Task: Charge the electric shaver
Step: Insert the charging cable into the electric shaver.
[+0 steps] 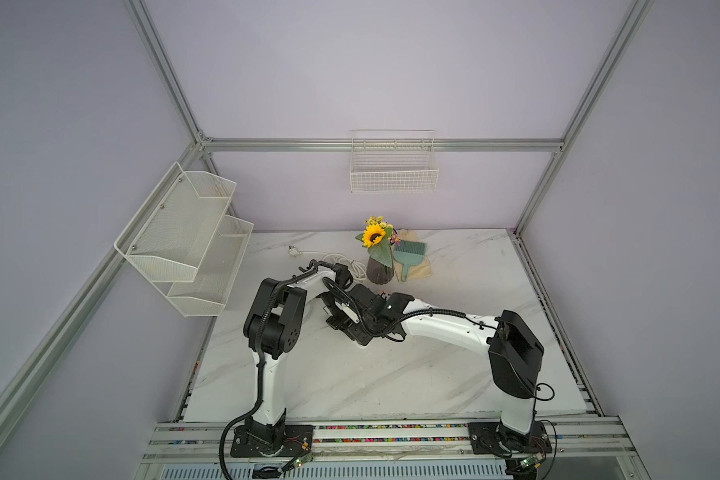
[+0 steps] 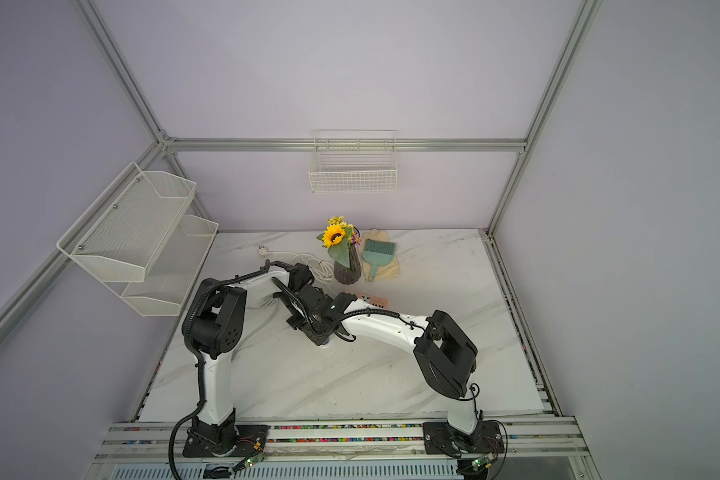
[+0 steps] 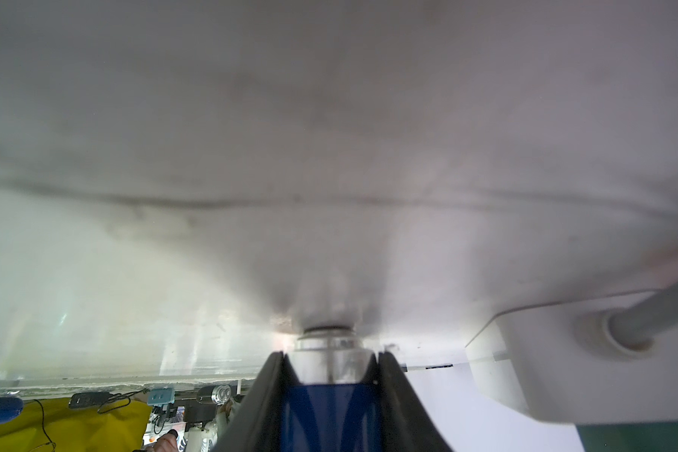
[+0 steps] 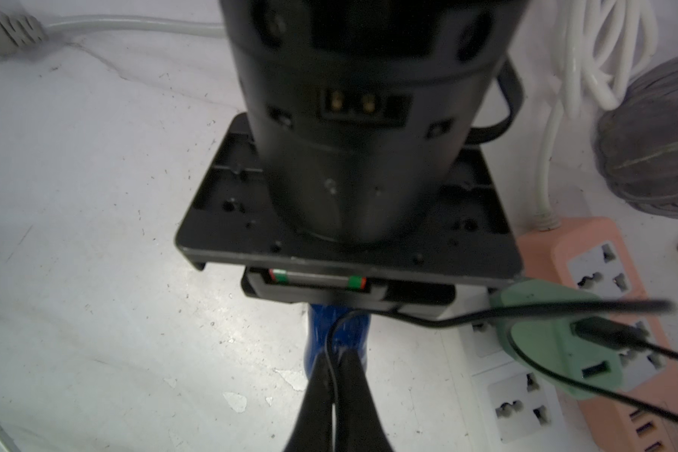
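In both top views the left arm [image 1: 267,374] and right arm [image 1: 445,328] meet wrist to wrist over the middle of the marble worktop [image 1: 350,386], in front of the sunflower vase [image 1: 378,268] and the teal brush with dustpan [image 1: 408,251]. The wrists hide whatever is below them. A pink power strip [image 2: 371,300] shows just behind them.

In the left wrist view the left gripper [image 3: 331,352] has its jaws grasping the electric shaver [image 3: 331,415] across its dark-blue body. The silver head points out past the fingertips and meets the worktop, so the shaver's long axis runs along the jaws, head down.

In the right wrist view the right gripper [image 4: 331,364] has its jaws clenched on a thin black charging cable [image 4: 466,317], right at the shaver's blue rear end. That end faces the right jaws, with the left wrist behind it. The cable trails off to a mint-green plug adapter [image 4: 556,332] seated in a white power strip [image 4: 521,403] beside the pink one.

The right arm is the one placed to plug in. Its push should run down the shaver's axis, against the left jaws' hold. I cannot tell whether the connector is already seated.
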`<state>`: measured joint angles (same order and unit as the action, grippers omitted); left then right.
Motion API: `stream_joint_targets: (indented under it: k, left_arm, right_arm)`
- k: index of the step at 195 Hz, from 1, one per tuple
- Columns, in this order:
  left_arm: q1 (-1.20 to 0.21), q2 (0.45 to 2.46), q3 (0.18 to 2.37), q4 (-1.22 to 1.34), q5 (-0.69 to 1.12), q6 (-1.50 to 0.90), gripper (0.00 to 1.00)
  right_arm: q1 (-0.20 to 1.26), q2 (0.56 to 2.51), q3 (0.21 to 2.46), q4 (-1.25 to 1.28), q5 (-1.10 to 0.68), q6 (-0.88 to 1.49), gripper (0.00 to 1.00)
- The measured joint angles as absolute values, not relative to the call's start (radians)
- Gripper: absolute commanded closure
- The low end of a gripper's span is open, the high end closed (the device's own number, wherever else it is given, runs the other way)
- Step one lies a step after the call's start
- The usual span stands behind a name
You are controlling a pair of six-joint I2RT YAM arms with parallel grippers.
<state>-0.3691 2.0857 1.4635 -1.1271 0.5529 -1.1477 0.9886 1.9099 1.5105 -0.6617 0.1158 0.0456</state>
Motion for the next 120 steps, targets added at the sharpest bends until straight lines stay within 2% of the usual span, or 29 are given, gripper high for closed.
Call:
stream_joint_targets:
  k: [120]
  left_arm:
    - [-0.371, 2.090, 1.469, -1.131, 0.553, -1.148, 0.82]
  right_arm:
    - [0.989, 1.904, 1.497, -0.653, 0.132, 0.063, 1.00]
